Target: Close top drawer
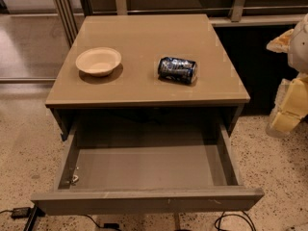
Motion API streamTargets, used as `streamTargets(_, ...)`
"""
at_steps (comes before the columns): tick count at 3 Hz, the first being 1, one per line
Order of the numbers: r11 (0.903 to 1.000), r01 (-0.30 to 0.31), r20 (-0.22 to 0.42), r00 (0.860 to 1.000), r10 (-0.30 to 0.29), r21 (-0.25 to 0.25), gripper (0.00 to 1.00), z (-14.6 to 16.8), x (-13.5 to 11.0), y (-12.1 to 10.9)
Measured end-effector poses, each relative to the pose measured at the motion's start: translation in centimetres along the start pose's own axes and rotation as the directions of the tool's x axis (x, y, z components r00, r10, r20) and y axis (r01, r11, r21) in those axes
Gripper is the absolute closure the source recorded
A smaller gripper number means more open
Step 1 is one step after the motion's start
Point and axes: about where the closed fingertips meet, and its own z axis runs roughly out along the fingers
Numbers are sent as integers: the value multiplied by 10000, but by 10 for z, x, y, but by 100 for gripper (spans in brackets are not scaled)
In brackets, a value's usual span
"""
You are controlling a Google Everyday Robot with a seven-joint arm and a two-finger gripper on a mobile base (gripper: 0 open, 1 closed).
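The top drawer (pixel 144 200) stands pulled far out of the tan cabinet (pixel 144 88). Its wide grey-brown front panel with pale scratches is nearest the camera, and its inside (pixel 144 165) is empty apart from a small pale scrap in the front left corner (pixel 73 179). My gripper (pixel 288 110) is a white and pale-yellow shape at the right edge of the view. It is level with the cabinet's right side, apart from the drawer and touching nothing.
A beige bowl (pixel 98 60) and a dark blue can lying on its side (pixel 177 70) sit on the cabinet top. Metal railing and a dark shelf run behind. Cables (pixel 231 220) lie on the speckled floor under the drawer front.
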Motion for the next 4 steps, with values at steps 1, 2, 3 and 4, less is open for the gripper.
streamTargets(1,9995,-321,220,9992,320,21,3,16,12,16)
streamTargets(2,9983,-505,425,9978,517,-304,17,42,18,34)
streamTargets(3,9958,-505,742,9957,561,-759,40,66,21,56)
streamTargets(4,9908,-456,950,9938,580,-1278,63,82,21,79)
